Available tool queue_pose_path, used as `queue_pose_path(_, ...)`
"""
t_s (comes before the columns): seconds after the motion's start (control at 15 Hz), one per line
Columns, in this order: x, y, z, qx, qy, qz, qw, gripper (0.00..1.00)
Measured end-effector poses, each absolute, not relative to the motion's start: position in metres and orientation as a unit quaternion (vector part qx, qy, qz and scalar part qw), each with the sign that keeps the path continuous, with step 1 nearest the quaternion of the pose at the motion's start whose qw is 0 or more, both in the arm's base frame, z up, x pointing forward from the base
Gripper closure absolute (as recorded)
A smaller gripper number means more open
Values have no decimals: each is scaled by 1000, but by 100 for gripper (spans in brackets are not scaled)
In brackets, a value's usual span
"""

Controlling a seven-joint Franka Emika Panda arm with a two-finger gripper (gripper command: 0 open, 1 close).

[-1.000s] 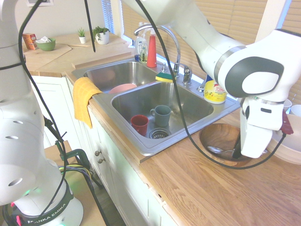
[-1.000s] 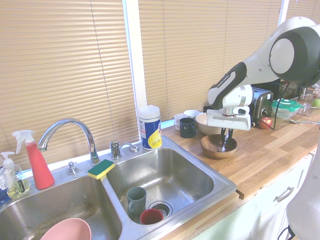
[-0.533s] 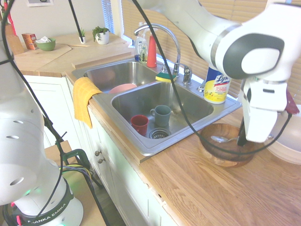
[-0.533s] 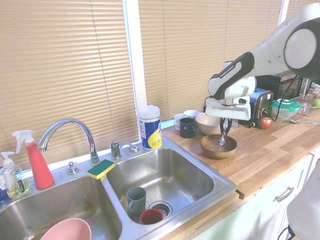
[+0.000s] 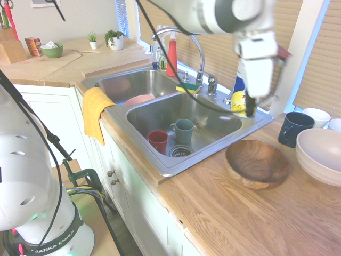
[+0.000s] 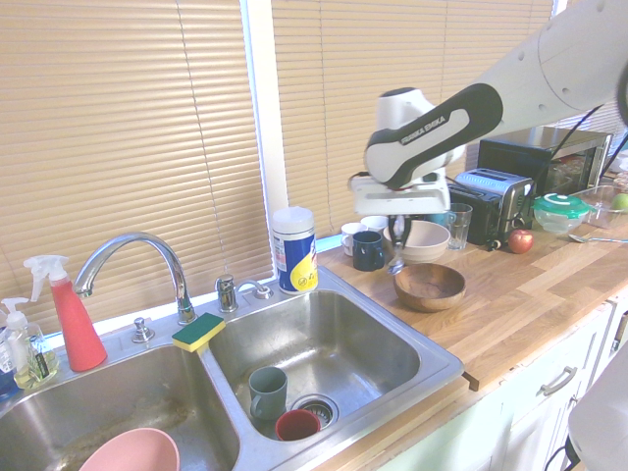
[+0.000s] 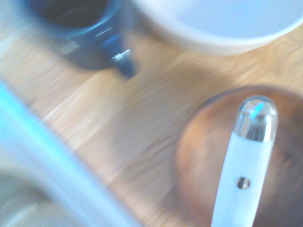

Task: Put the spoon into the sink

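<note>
Lifted clear of the wooden bowl [image 5: 257,162], the gripper [image 6: 397,250] now hangs above the counter [image 5: 234,213] beside the sink [image 5: 205,140], clamped on the spoon [image 7: 246,156]. Best carried over the near basin, lowered, then released.

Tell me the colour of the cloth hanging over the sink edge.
Yellow cloth, seen best in the first exterior view.

my wooden countertop [image 5: 224,208] carries the sink [image 5: 213,140], set into it. right of the sink sits a wooden bowl [image 5: 257,162], with a dark mug [image 5: 294,128] and a wide white bowl [image 5: 321,154] just behind it. a yellow wipes canister [image 6: 293,249] stands at the sink's back corner, and a toaster [image 6: 498,199] and an apple [image 6: 520,240] stand further along.
</note>
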State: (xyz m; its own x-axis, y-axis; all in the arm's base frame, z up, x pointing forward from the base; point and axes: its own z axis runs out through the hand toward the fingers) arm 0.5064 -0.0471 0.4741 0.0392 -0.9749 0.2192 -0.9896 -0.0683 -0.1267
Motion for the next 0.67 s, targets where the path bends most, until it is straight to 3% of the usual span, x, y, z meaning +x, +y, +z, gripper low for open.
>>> queue_pose_path(0.67, 480, 107, 432, 753, -614, 198, 128, 100)
